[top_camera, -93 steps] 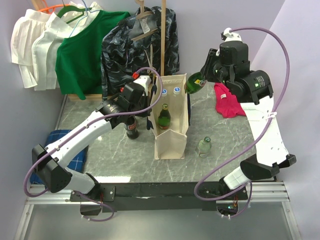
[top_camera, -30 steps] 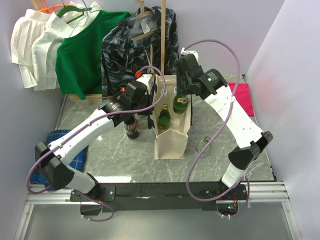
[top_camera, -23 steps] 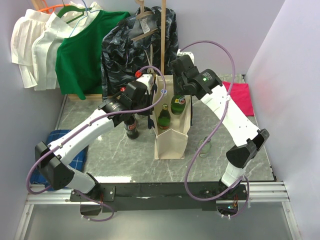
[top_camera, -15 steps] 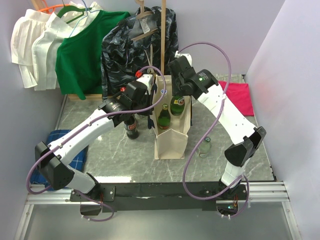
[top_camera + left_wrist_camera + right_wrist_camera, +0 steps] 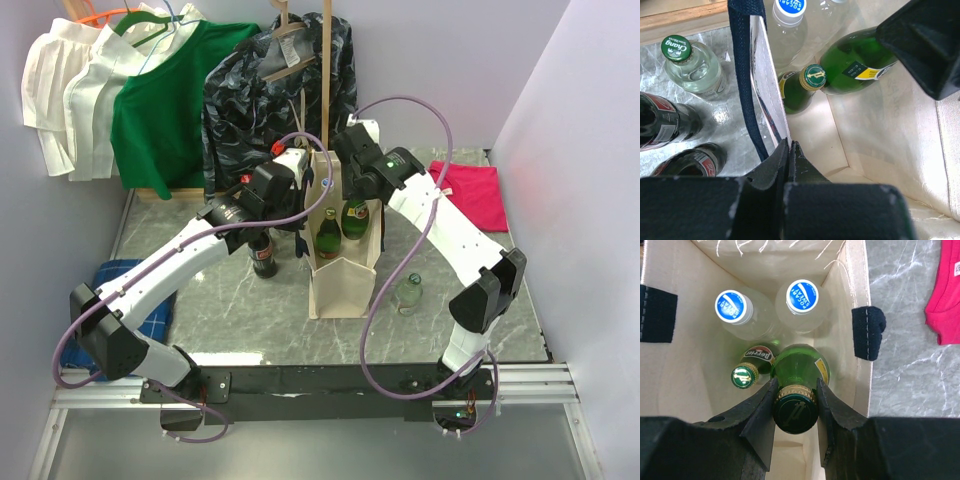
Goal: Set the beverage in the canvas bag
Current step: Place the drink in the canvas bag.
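Observation:
The cream canvas bag (image 5: 340, 275) with navy handles stands open mid-table. My right gripper (image 5: 795, 396) is shut on the neck of a green glass bottle (image 5: 801, 369) and holds it upright inside the bag, beside a smaller green bottle (image 5: 751, 367) and two clear bottles with blue-and-white caps (image 5: 804, 296). In the top view the held bottle (image 5: 355, 215) sits low in the bag under the right gripper (image 5: 360, 190). My left gripper (image 5: 788, 147) is shut on the bag's left wall (image 5: 767, 80) at the rim, next to the navy handle (image 5: 744, 65).
Left of the bag stand a dark cola bottle (image 5: 263, 255) and, in the left wrist view, a clear Chang bottle (image 5: 692, 67). A clear bottle (image 5: 407, 292) stands right of the bag. A red cloth (image 5: 475, 190) lies far right. Hung garments line the back; a blue cloth (image 5: 125, 290) lies left.
My right arm swung in from the right with the green bottle, brought it over the bag's mouth and lowered it inside. The left arm kept its hold on the bag.

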Controlling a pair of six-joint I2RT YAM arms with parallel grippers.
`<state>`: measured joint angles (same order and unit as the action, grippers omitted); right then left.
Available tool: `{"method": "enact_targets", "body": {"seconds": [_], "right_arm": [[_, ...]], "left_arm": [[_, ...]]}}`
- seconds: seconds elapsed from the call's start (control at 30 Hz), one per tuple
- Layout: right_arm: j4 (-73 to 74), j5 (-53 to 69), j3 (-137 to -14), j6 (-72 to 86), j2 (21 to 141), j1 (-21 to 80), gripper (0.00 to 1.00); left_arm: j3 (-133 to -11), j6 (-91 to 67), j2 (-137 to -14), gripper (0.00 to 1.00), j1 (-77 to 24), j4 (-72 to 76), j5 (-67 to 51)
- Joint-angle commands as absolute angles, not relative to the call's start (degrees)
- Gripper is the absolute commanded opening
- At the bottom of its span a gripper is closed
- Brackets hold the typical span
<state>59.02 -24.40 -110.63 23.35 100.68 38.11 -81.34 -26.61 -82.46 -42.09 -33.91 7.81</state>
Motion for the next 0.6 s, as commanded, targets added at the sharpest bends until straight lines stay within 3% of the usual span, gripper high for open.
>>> {"method": "enact_targets", "body": {"seconds": [0.0, 0.57], "right_arm": [[51.6, -27.2, -111.1, 24.4, 97.8, 38.3, 0.00], [48.7, -27.1, -108.3, 24.4, 97.8, 36.5, 0.00]], "left_arm": [[-82.4, -25.7, -80.1, 0.01, -42.3, -31.5, 8.7], [-83.1, -25.6, -80.0, 0.01, -42.3, -31.9, 8.8]]}}
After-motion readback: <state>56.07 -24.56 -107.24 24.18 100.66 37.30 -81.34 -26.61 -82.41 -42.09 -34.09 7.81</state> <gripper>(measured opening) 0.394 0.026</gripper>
